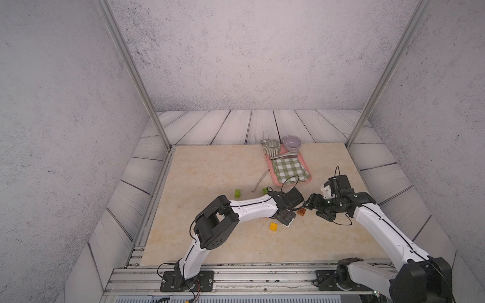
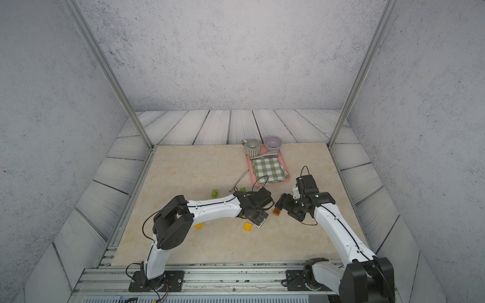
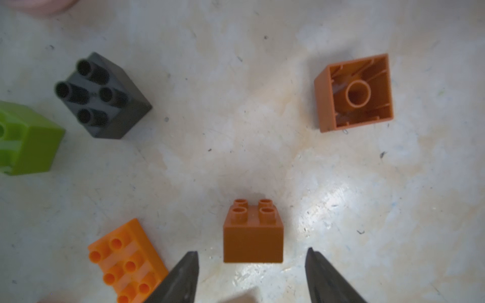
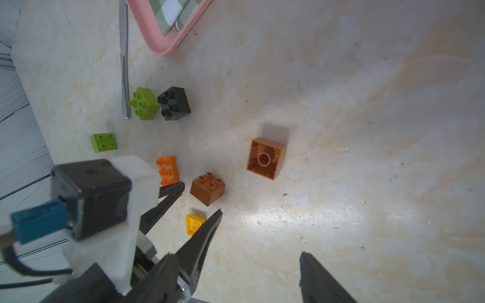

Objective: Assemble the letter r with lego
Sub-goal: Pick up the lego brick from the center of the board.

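Two end effectors stand open near the upright brown brick (image 3: 253,236) on the table (image 1: 210,170): the left end effector (image 3: 251,251) straddles it without contact, the right end effector (image 4: 236,254) hangs empty just beside it, so a shallow pinch could squirt it away or nudge the orange brick (image 3: 126,262) beside it.

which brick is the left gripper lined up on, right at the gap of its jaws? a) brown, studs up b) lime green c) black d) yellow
a: in the left wrist view the studs-up brown brick sits at the gap between the open fingertips of the left gripper, not yet touched.
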Robot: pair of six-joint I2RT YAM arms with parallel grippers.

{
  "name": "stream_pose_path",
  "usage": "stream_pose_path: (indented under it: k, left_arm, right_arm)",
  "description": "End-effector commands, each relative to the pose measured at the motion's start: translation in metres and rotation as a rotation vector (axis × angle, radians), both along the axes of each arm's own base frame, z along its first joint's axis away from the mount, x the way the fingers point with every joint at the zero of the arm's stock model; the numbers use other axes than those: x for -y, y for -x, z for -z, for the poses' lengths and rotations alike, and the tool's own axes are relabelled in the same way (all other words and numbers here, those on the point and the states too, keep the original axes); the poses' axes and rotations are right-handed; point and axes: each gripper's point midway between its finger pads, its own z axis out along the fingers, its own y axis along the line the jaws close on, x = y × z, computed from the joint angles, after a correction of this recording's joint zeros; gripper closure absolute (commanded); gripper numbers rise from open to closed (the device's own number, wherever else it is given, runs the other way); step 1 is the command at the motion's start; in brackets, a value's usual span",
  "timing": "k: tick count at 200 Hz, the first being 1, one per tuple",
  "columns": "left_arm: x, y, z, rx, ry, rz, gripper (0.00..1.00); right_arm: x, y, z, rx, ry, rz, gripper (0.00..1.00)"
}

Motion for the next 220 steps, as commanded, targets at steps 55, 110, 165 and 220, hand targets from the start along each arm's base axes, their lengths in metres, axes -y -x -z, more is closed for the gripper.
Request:
stream_pose_path:
  k: [55,110,165,220]
  left_arm:
    - [0.001,0.001,0.019,-0.053,-0.038,0.026,0.46]
    - [0.003,-0.001,0.018,-0.047,-0.028,0.030,0.50]
    - [0.004,-0.004,0.021,-0.056,-0.022,0.032,0.57]
    - [0.010,-0.003,0.001,-0.041,0.025,0.051,0.75]
  right_arm:
    - [0.000,0.006,0.000,0.002,-0.006,-0.010,0.24]
    - [0.001,0.006,0.000,0.004,-0.004,-0.009,0.25]
    - [0.001,0.007,0.001,0.000,-0.006,-0.010,0.26]
    - [0.005,0.005,-0.005,0.023,0.017,-0.007,0.26]
